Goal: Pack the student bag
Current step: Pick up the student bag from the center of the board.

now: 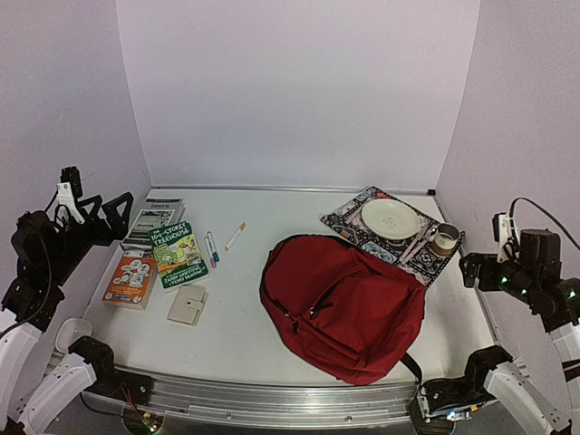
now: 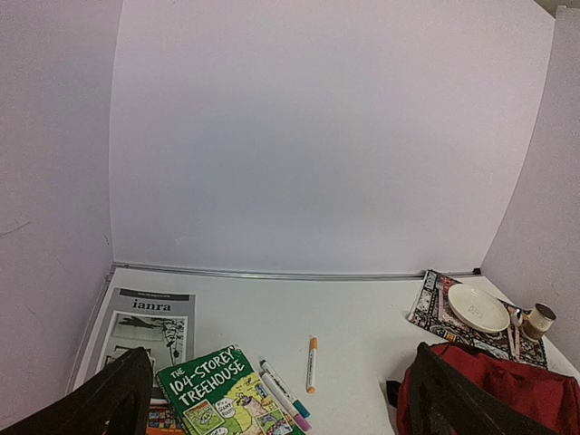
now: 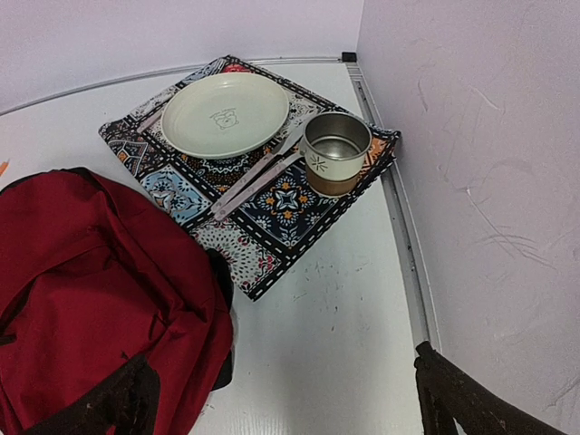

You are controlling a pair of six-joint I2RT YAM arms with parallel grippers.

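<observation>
On the table (image 1: 240,308) nothing is packed yet; the student bag (image 1: 349,308) seems shut, left claw (image 2: 281,355) and right claw (image 3: 283,361) are spread empty.

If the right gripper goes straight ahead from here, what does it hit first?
Most likely the placemat, just short of the metal cup. Depth is unclear, so I can't rule out the bare table just before it.

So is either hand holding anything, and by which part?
Nothing is held: the left hand and right hand are open and empty, away from the student bag.
</observation>
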